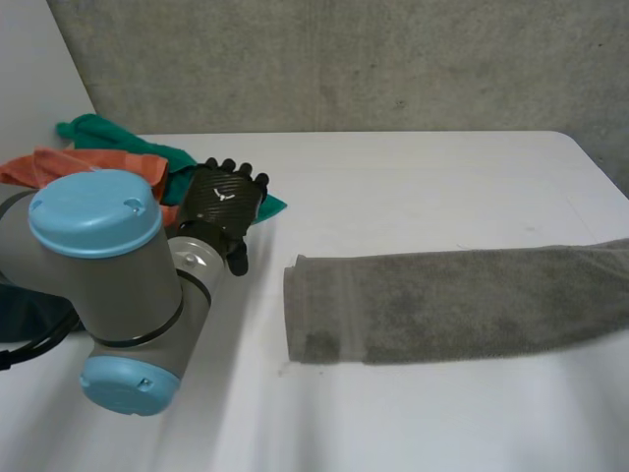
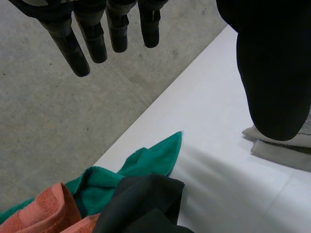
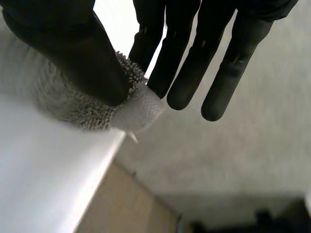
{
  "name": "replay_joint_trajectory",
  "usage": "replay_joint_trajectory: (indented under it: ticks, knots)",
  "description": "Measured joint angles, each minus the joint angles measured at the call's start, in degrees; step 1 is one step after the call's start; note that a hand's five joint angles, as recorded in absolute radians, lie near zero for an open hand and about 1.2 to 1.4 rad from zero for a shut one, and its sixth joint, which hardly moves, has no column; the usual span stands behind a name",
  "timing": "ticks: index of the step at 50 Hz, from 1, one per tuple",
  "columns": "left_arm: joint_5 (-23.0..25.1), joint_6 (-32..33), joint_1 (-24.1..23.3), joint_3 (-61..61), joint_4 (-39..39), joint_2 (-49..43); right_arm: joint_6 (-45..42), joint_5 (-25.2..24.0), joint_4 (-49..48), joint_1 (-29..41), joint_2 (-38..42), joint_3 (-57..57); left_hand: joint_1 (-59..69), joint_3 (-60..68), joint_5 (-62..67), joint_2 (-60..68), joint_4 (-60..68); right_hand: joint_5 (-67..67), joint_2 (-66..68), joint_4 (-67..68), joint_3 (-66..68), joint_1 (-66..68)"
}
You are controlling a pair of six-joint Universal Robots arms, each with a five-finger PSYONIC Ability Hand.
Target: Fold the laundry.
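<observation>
A grey towel (image 1: 462, 305), folded into a long strip, lies across the white table (image 1: 413, 187) from its middle to the right side. In the right wrist view my right hand (image 3: 63, 43) pinches an end of the grey towel (image 3: 97, 109) between thumb and straight fingers, right at the table's edge (image 3: 43, 170). My left hand (image 1: 224, 202) hovers open at the back left, over a pile of cloths. In its wrist view the left hand (image 2: 272, 68) has straight fingers holding nothing, and the towel's near end (image 2: 282, 145) lies by the thumb.
The pile at the back left holds a green cloth (image 1: 118, 138), an orange cloth (image 1: 69, 165) and a dark cloth (image 2: 146, 199). My left arm (image 1: 108, 285) fills the near left. A concrete wall (image 1: 344, 59) stands behind the table.
</observation>
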Motion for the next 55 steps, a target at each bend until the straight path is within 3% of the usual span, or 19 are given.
replay_joint_trajectory:
  ticks: [7, 11, 19, 22, 23, 24, 26, 28, 34, 40, 42, 44, 49, 51, 55]
  knots:
    - [-0.1, -0.1, 0.2, -2.0, 0.1, 2.3, -1.1, -6.9, -2.5, 19.6, -5.0, 0.7, 0.0, 0.0, 0.0, 0.0, 0.0, 0.8, 0.0, 0.0, 0.2, 0.0]
    - [-0.1, -0.1, 0.3, -3.5, 0.4, 3.4, -1.5, -11.0, -5.9, 34.4, -6.4, 3.2, 0.0, 0.0, 0.0, 0.0, 0.0, 0.8, 0.0, 0.0, 0.2, 0.0]
    - [-0.1, -0.1, 0.3, -6.1, 1.7, 4.1, -3.9, -12.1, -9.7, 55.8, 0.7, 5.8, 0.0, 0.0, 0.0, 0.0, 0.0, 0.8, 0.0, 0.1, 0.2, 0.0]
    - [-0.1, -0.1, 0.3, -6.6, 2.2, 4.1, -4.7, -10.6, -9.8, 58.8, 3.2, 5.9, 0.0, 0.0, 0.0, 0.0, 0.0, -16.5, -19.6, -18.5, -19.3, -16.2]
    - [-0.1, -0.1, 0.3, -6.6, 2.2, 4.1, -4.7, -10.6, -9.8, 58.8, 3.2, 5.9, 0.0, 0.0, 0.0, 0.0, 0.0, -16.5, -19.6, -18.5, -19.3, -16.2]
    - [-0.1, -0.1, 0.3, -6.7, 2.5, 4.0, -4.7, -8.5, -9.9, 59.5, 4.0, 6.0, 0.0, 0.0, 0.0, 0.0, 0.0, -34.0, -35.8, -35.4, -35.0, -33.2]
    - [-0.1, -0.1, 0.2, -6.8, 2.6, 4.0, -4.1, -6.5, -9.9, 59.6, 4.1, 6.2, 0.0, 0.0, 0.0, 0.0, 0.0, -48.1, -50.4, -50.4, -49.8, -46.4]
    - [-0.1, -0.1, 0.1, -6.7, 2.7, 4.0, -2.2, -3.6, -9.8, 59.0, 2.9, 6.6, 0.0, 0.0, 0.0, 0.0, 0.0, -52.6, -55.1, -55.6, -55.2, -50.6]
    - [-0.1, -0.1, -0.2, -6.2, 2.8, 4.1, 8.7, 1.3, -7.3, 52.0, -5.0, 9.6, 0.0, 0.0, 0.0, 0.0, 0.0, -52.9, -55.6, -56.6, -56.2, -50.7]
    - [-0.1, -0.1, -0.8, -5.8, 2.9, 4.1, 18.5, 0.1, -1.4, 41.8, -10.2, 15.4, 0.0, 0.0, 0.0, 0.0, 0.0, -52.9, -55.6, -56.6, -56.2, -50.7]
    - [-0.1, -0.1, -0.9, -5.8, 2.9, 4.1, 18.6, -0.1, -1.2, 41.1, -10.3, 15.8, 0.0, 0.0, 0.0, 0.0, 0.0, -52.9, -55.6, -56.6, -56.2, -50.7]
    - [-0.1, -0.1, -1.7, -5.7, 2.9, 3.7, 17.0, -0.8, 0.1, 35.5, -9.9, 19.0, 0.0, 0.0, 0.0, 0.0, 0.0, -53.0, -55.6, -56.6, -56.2, -50.7]
    - [-0.1, -0.1, -2.5, -5.8, 2.9, 3.3, 8.7, -0.1, -0.3, 28.8, -6.7, 21.4, 0.0, 0.0, 0.0, 0.0, 0.0, -26.4, -27.1, -29.6, -28.0, -23.5]
    - [-0.1, -0.1, -2.6, -5.9, 2.9, 3.3, 5.9, 0.6, -1.2, 27.4, -5.7, 21.5, 0.0, 0.0, 0.0, 0.0, 0.0, -10.4, -10.3, -12.0, -11.5, -13.9]
    - [-0.1, -0.1, -2.7, -6.2, 2.9, 3.4, 2.9, 2.2, -4.6, 27.1, -5.8, 21.1, 0.0, 0.0, 0.0, 0.0, 0.0, 0.6, -0.9, -0.8, -0.5, -10.2]
